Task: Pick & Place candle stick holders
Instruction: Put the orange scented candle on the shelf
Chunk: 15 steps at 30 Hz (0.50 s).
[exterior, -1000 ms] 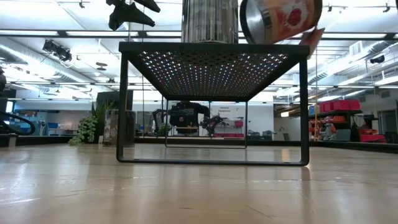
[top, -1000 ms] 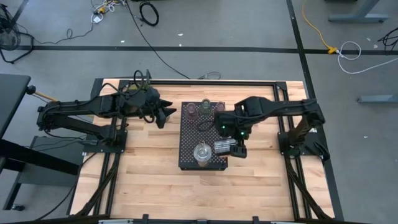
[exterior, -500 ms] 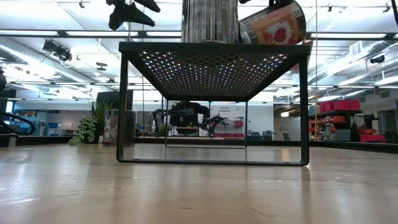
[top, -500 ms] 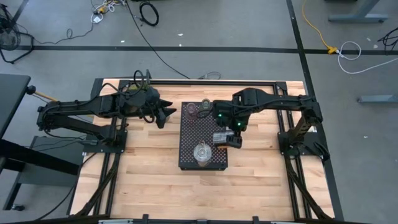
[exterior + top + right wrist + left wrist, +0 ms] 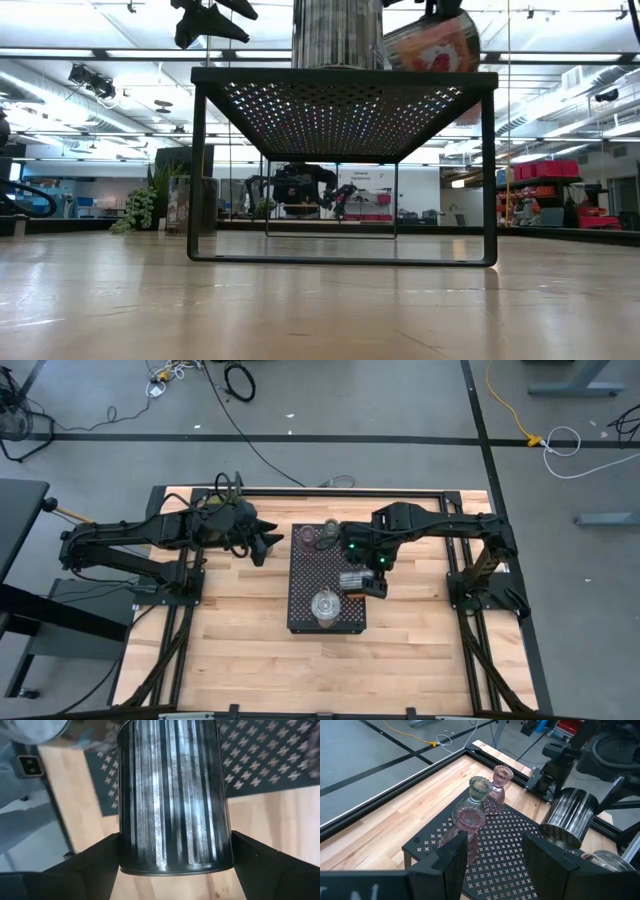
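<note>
**Right arm brings a silver holder in over the tray**

Since a second ago the right gripper [image 5: 358, 581] has slid from the tray's lower right edge up and inward, and it now hangs over the right-middle of the black tray [image 5: 303, 575]. Its fingers [image 5: 95, 865] stand wide, clamped on the ribbed silver holder [image 5: 172, 795], which is carried tipped on its side.

Nearest, at the lower centre of the high view, another silver holder [image 5: 325, 604] stands on the tray. Behind it comes the carried one, above the perforated top; I cannot tell whether it touches. Farthest, along the tray's upper edge, stand two pink holders [image 5: 468, 820] [image 5: 501, 775] with the green holder [image 5: 479, 785] between them.

The left gripper [image 5: 495, 852] waits just left of the tray's upper left corner, jaws partly apart, holding nothing.

This looks like the placing step. The next move probably calls for turning the holder upright, lowering it onto a bare patch clear of its neighbours, and only then opening.
</note>
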### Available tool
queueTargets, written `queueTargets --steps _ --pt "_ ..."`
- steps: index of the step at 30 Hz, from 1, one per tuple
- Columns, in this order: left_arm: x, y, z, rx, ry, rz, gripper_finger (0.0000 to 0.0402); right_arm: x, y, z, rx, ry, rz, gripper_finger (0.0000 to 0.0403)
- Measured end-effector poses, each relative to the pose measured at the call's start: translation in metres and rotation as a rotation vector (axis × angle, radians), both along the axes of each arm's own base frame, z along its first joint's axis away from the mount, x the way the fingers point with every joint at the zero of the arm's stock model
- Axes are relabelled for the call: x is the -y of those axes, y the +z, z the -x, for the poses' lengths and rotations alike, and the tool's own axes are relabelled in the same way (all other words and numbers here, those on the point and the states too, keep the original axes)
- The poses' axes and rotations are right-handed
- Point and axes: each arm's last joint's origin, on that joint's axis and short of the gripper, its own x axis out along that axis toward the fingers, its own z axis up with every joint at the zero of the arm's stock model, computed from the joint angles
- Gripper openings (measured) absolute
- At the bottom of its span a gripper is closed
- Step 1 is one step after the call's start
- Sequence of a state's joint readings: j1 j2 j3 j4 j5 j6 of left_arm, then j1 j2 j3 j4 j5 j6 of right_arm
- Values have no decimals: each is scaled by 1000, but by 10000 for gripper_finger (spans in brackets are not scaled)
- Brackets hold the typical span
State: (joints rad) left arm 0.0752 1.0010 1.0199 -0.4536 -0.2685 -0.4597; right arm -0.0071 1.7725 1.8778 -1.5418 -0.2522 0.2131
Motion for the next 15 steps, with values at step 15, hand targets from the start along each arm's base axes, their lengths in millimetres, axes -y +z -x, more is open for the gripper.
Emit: queueTargets --steps 15 --pt "0 0 0 0 0 0 190 5 4 -18 191 -25 24 353"
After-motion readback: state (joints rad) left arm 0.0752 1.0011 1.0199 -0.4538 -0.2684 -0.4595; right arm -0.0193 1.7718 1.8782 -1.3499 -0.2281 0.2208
